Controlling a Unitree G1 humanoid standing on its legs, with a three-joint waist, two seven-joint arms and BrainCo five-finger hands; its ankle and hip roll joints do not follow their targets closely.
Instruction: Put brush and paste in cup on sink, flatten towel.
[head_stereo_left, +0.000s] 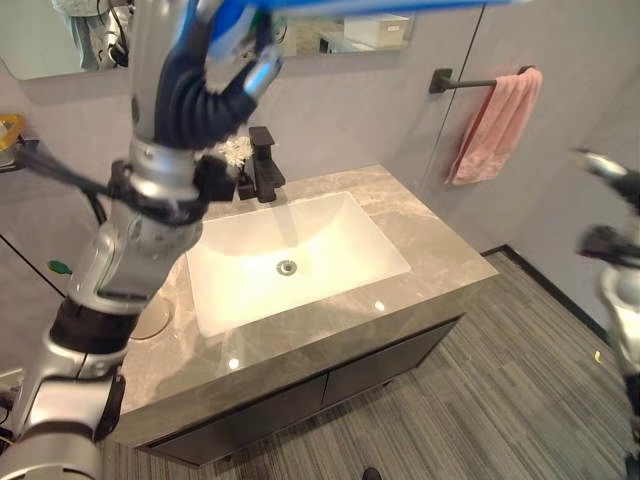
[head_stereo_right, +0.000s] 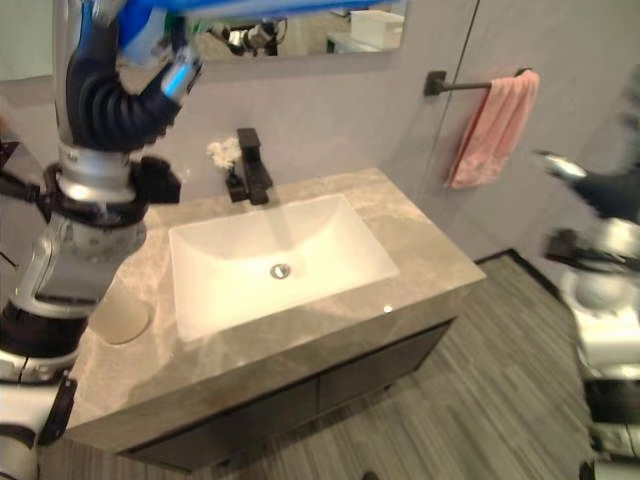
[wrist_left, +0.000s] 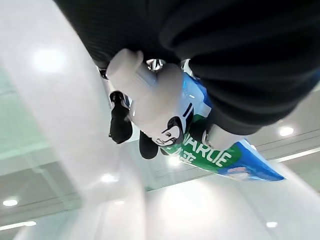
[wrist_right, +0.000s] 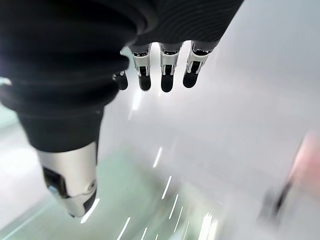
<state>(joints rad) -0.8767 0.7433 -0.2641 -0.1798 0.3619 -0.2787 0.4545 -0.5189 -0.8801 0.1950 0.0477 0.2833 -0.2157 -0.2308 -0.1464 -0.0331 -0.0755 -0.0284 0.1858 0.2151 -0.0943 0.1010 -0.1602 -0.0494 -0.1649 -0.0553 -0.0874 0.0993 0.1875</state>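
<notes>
Left robot hand (wrist_left: 165, 100) clenched around toothpaste tube (wrist_left: 220, 155), right robot hand (wrist_right: 165, 65) fingers straight, empty.

Polished grey marble-look bench (head_stereo_left: 440, 262), glossy with light spots. Smooth, shiny white ceramic sink (head_stereo_left: 300, 255) with small metal drain (head_stereo_left: 287, 267). Matt black metal tap (head_stereo_left: 263, 163) and towel bar (head_stereo_left: 462, 84). Soft pink cloth towel (head_stereo_left: 495, 125), slightly fuzzy. Glossy plastic toothpaste tube (wrist_left: 200, 145) with smooth white cap. Silver metal fingers (wrist_right: 170, 62) with dark tips. Streaked grey floor (head_stereo_left: 480, 410), matt.
</notes>
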